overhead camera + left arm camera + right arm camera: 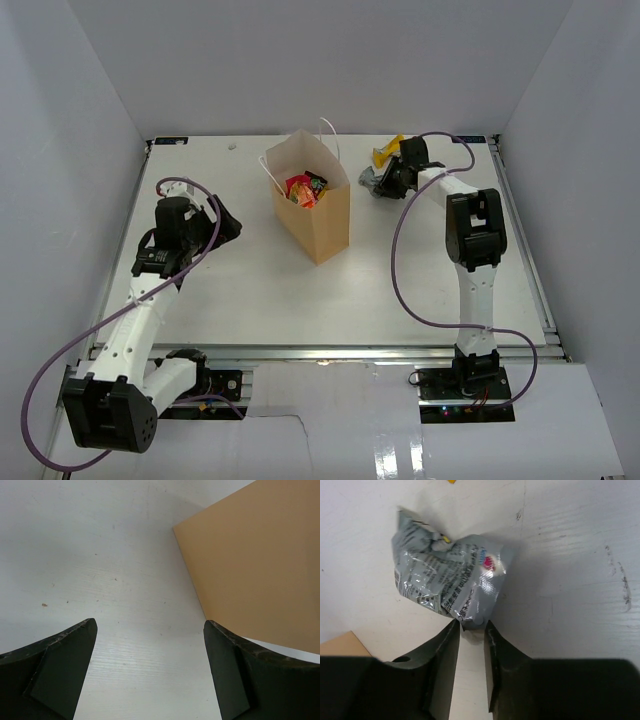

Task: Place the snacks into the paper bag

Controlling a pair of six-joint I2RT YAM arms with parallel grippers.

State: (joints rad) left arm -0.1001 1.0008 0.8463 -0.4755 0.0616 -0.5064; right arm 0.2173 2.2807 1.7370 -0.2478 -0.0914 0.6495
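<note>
Far from me, my right claw (470,627) pinches a corner of the silver packet (450,580) on the counter (570,555), upper right of the overhead frame. My left claw (150,624) gapes empty. Centre frame, the paper bag (322,225) already holds several snacks (305,188); a yellow packet (388,152) beyond is also left.
</note>
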